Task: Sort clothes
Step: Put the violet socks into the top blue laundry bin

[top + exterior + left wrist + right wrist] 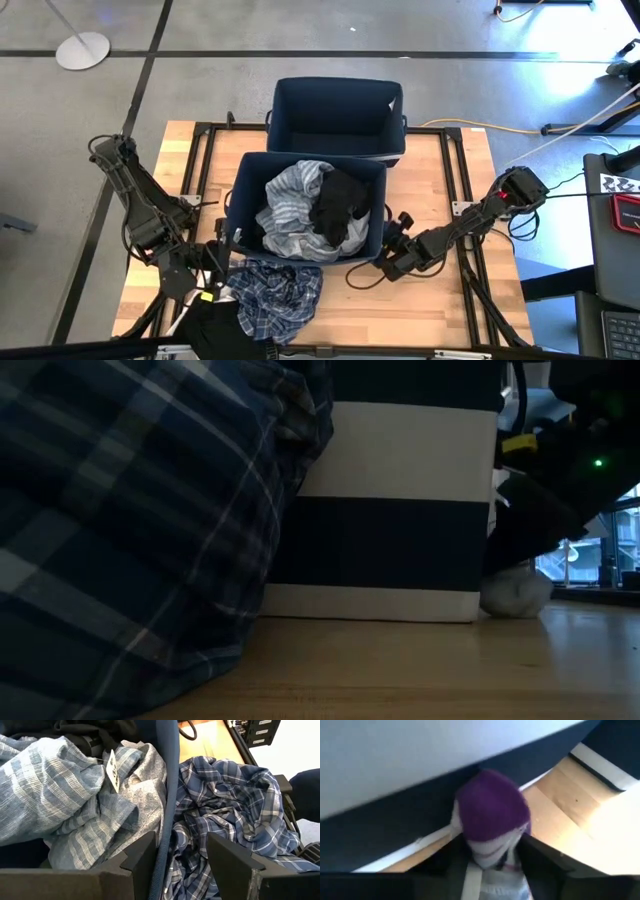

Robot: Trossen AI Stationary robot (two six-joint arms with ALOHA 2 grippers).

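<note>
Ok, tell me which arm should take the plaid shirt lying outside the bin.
Left. Its hand hangs open right over the dark blue plaid shirt, astride the bin wall. The right hand is across the bin, already closing on something small.

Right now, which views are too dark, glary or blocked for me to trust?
Low view: the plaid garment looms shadowed over the left half, and the window at right backlights the right arm into silhouette. Right wrist view: a white and purple item crowds the lens against the near bin, its pale wall glaring. Left wrist and high views: evenly lit, usable.
</note>
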